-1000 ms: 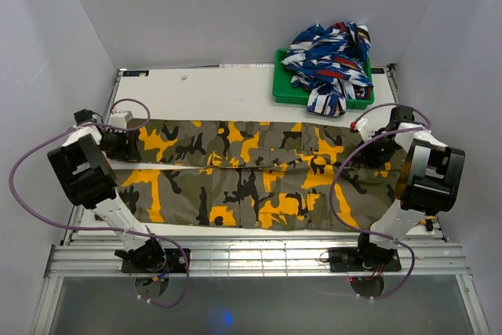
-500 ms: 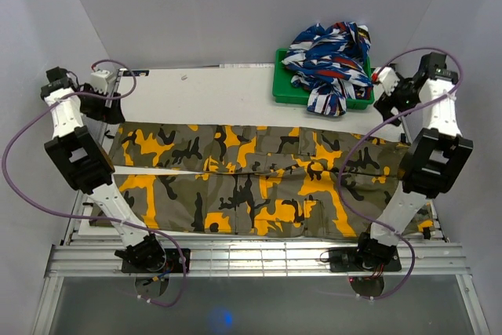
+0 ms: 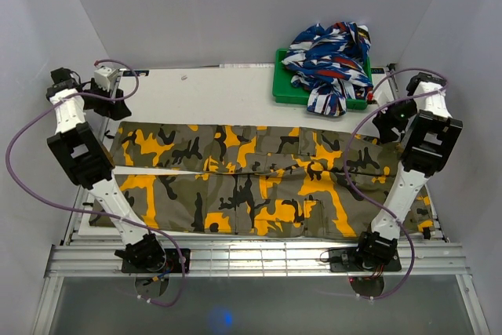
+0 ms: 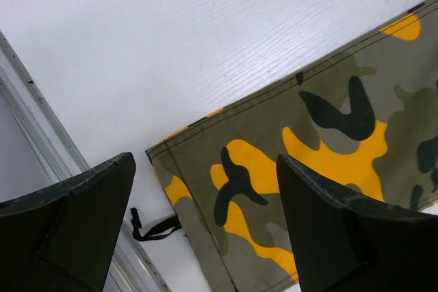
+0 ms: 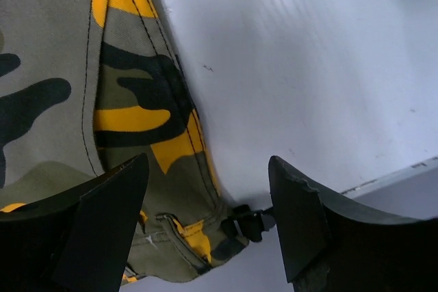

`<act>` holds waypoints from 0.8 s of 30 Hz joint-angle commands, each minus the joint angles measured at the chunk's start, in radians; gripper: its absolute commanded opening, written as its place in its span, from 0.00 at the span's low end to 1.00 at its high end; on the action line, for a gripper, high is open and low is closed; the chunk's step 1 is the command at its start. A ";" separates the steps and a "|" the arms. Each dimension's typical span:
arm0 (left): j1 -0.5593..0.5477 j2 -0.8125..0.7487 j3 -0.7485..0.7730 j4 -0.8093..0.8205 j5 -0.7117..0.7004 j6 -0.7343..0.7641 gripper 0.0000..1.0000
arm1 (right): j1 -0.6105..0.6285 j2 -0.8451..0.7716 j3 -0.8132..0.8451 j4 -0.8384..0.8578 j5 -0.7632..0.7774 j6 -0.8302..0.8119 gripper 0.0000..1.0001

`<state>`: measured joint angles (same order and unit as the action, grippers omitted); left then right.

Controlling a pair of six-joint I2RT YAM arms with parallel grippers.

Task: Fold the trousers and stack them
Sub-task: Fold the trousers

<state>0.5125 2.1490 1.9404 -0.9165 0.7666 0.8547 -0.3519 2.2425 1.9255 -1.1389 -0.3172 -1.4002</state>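
Observation:
The camouflage trousers (image 3: 259,178) lie spread flat across the white table, unfolded, with the legs to the left and the waist to the right. My left gripper (image 3: 118,107) hovers open above their far left corner. In the left wrist view the open gripper (image 4: 205,162) is empty over the leg hem (image 4: 308,148). My right gripper (image 3: 390,119) hovers open above the far right corner. In the right wrist view the open gripper (image 5: 209,161) is empty over the waist edge (image 5: 123,100).
A green bin (image 3: 281,92) at the back right holds a heap of blue, white and red cloth (image 3: 329,56). A black strap (image 4: 154,227) lies by the left table edge. A black buckle (image 5: 250,222) hangs at the waist corner. Grey walls stand close on both sides.
Both grippers have let go of the trouser ends, lifted and swung to the far corners. The trousers now lie flatter and wider. The right gripper has since dropped a little.

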 commanded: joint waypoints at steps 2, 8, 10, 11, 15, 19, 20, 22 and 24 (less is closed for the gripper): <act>0.004 0.080 0.097 -0.047 0.039 0.124 0.95 | 0.007 0.041 0.001 -0.022 -0.013 -0.048 0.76; -0.005 0.129 0.101 -0.041 0.033 0.201 0.94 | 0.028 0.069 -0.065 0.022 -0.003 -0.042 0.69; -0.017 0.161 0.111 -0.048 -0.001 0.257 0.95 | 0.037 0.046 -0.126 0.054 0.000 -0.048 0.64; -0.022 0.172 0.112 -0.054 -0.009 0.282 0.96 | 0.042 0.037 -0.147 0.065 0.001 -0.049 0.62; -0.040 0.222 0.126 -0.081 -0.070 0.385 0.97 | 0.053 0.019 -0.186 0.068 0.017 -0.063 0.43; -0.045 0.272 0.189 -0.088 -0.079 0.421 0.91 | 0.051 0.011 -0.178 0.074 0.020 -0.060 0.33; -0.046 0.273 0.184 -0.090 -0.079 0.464 0.91 | 0.053 0.011 -0.177 0.076 0.021 -0.060 0.33; -0.046 0.272 0.169 -0.075 -0.081 0.494 0.90 | 0.054 0.006 -0.175 0.080 0.023 -0.057 0.24; -0.046 0.281 0.175 -0.071 -0.075 0.515 0.90 | 0.056 0.003 -0.178 0.080 0.021 -0.056 0.14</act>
<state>0.4660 2.4348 2.0903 -0.9840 0.6876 1.2720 -0.3069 2.2292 1.7836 -1.0756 -0.2958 -1.4460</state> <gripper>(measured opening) 0.903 0.187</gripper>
